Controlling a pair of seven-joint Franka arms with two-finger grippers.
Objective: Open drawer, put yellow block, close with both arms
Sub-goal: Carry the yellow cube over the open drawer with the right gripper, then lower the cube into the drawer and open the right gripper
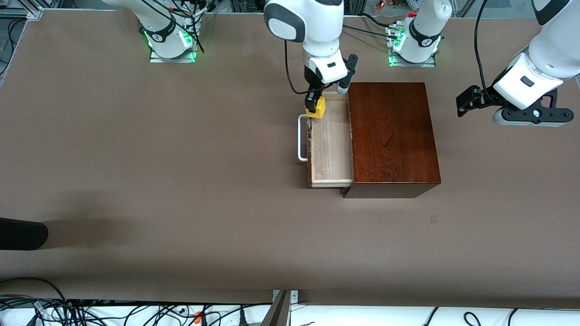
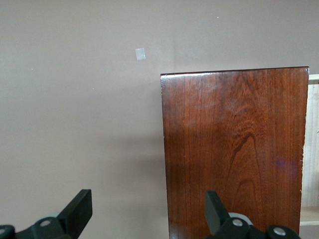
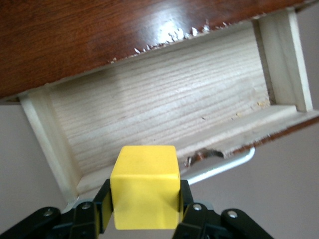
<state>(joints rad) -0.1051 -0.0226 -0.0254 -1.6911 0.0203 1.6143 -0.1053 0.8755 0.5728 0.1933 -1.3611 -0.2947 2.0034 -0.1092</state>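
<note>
The drawer [image 1: 330, 145] is pulled out of the reddish-brown wooden box [image 1: 392, 136], its pale tray bare inside and its white loop handle [image 1: 302, 138] toward the right arm's end. My right gripper [image 1: 313, 105] is shut on the yellow block [image 1: 316, 107] and holds it over the drawer's front corner farthest from the front camera. The right wrist view shows the block [image 3: 145, 186] between the fingers above the tray [image 3: 164, 104]. My left gripper [image 1: 469, 100] is open and empty, in the air past the box toward the left arm's end; its wrist view shows the box top [image 2: 234, 149].
A dark rounded object [image 1: 20, 233] juts in at the table's edge at the right arm's end. Cables lie along the table edge nearest the front camera. A small pale mark [image 2: 140, 54] lies on the brown tabletop.
</note>
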